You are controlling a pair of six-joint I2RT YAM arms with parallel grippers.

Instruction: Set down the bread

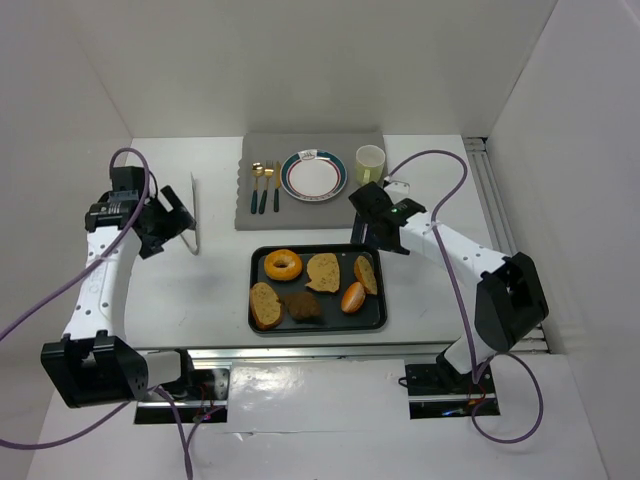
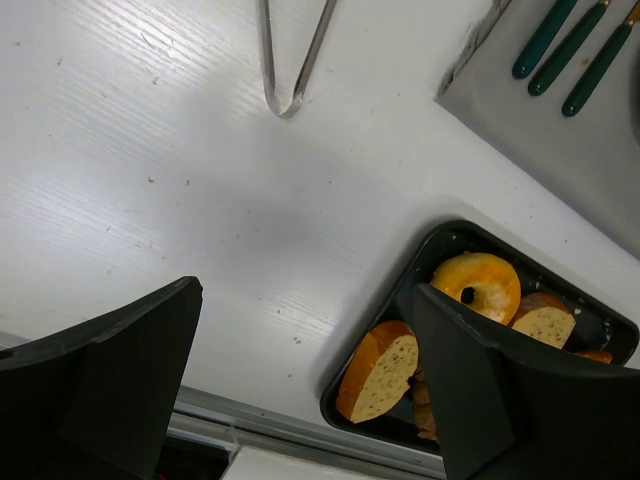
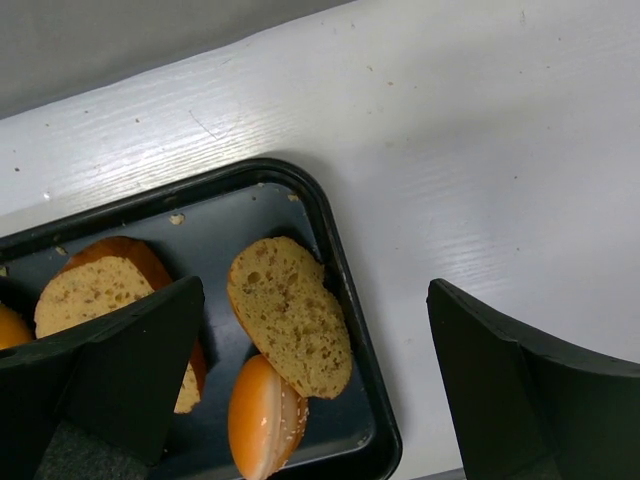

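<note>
Hovering above the right end of the black rectangular tray [image 1: 330, 328], the right gripper [image 1: 372, 222] has its fingers spread wide apart with nothing between the pads. The left gripper [image 1: 172, 222] is likewise apart and empty. It hangs near the table's left edge, beside the bent metal tongs [image 1: 193, 215].

The tray sits close to the near edge, about midway between left and right. It carries all the bread: a glazed orange ring [image 1: 283, 264], a flat tan slice [image 1: 323, 272], an oval porous slice [image 1: 366, 273], a seeded golden bun [image 1: 352, 297], a dark brown lump [image 1: 303, 305] and a crusty baguette slice [image 1: 265, 304]. The white plate with a teal and red rim [image 1: 315, 178] lies on the grey mat [image 1: 300, 215] by the far edge, well apart from the tray, and looks the likely target.

From the right wrist camera the oval porous slice [image 3: 290, 315] falls between the spread fingers, leaning on the tray's right wall, so it seems the piece nearest to a grasp.

I judge it light, dry and spongy, with a firmer crust. A hard squeeze would probably crush or crumble the crumb. The best hold is likely across its narrow width, pads on the crusted edges near the middle, closed gently. The tray wall just beside it may block the outer finger.
</note>
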